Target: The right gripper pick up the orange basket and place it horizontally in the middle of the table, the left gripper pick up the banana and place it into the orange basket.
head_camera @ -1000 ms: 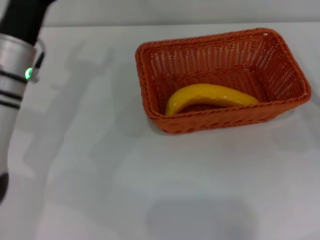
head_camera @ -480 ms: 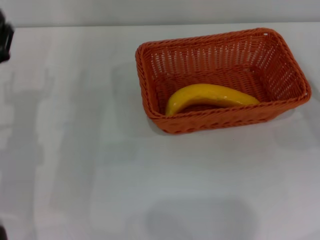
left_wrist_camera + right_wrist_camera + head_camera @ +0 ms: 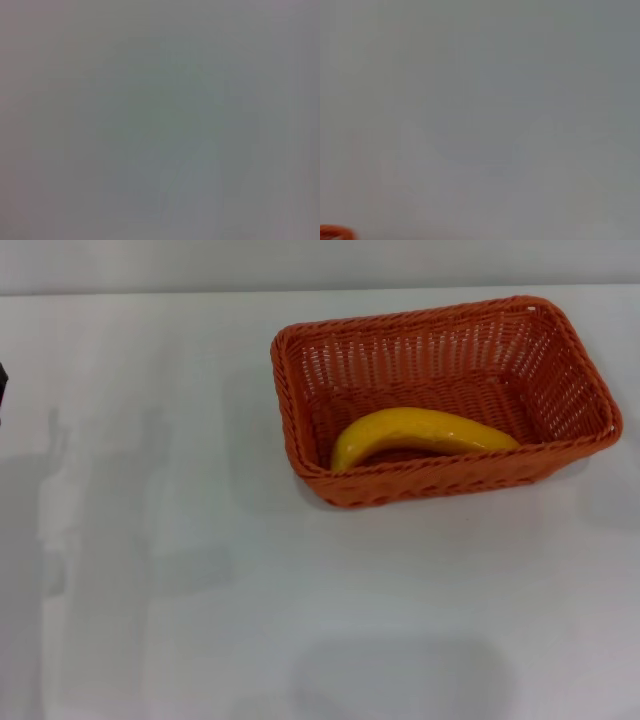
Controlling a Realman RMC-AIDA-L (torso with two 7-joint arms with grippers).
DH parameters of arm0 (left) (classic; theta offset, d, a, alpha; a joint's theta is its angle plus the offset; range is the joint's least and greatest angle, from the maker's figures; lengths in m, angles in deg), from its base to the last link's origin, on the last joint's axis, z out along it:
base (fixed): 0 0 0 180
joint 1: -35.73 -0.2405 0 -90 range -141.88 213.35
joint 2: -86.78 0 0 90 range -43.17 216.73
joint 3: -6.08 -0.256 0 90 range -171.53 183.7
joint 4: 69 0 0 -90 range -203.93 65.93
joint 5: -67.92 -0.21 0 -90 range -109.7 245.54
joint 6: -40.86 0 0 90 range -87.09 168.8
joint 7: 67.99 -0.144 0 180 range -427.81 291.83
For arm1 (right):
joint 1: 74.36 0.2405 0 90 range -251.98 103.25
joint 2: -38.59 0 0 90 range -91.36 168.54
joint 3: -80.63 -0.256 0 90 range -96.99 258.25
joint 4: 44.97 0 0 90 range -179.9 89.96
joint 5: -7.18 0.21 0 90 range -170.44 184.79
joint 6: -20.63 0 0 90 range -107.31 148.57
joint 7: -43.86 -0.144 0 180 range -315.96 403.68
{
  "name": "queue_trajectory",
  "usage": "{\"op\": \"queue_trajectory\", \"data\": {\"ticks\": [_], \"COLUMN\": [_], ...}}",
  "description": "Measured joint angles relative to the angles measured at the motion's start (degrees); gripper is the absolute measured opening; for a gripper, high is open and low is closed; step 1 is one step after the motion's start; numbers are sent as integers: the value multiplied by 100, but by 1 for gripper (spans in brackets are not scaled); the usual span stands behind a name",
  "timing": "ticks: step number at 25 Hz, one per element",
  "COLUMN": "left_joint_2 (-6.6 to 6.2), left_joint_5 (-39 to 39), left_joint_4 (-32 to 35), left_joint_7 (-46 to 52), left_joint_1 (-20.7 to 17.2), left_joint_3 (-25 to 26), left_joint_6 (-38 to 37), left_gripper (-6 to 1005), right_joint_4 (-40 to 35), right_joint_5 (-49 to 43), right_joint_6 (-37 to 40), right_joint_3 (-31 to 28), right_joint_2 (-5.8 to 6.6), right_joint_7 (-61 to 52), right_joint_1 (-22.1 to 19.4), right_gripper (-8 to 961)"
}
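Showing only as a dark sliver at the far left edge of the head view, the left gripper [image 3: 2,390] sits well to the left of the bright orange rectangular woven wicker basket [image 3: 440,400]; whether its fingers are open or closed cannot be told. The right gripper is out of sight in every view. The basket stands upright on the plain white smooth tabletop [image 3: 200,600], its long side running left to right. Inside it lies the single curved yellow banana [image 3: 420,435], resting on the basket's floor against the near wall. A small orange patch of the basket [image 3: 332,233] shows in the right wrist view.
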Motion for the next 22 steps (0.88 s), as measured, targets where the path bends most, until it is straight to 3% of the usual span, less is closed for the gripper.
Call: {"op": "queue_trajectory", "data": {"ticks": [9, 22], "left_joint_2": [-1, -9], "left_joint_5": [3, -46], "left_joint_4": [-29, 53], "left_joint_7": [-8, -8], "left_joint_1": [-116, -80], "left_joint_3": [0, -9], "left_joint_6": [206, 259], "left_gripper": [874, 875], "right_joint_4": [0, 59], "right_joint_5": [1152, 1276], "right_joint_6": [-627, -342], "right_joint_3": [-151, -608], "right_joint_2": [11, -15], "right_joint_7": [759, 774], "right_joint_1": [-18, -142], "right_gripper": [840, 840]}}
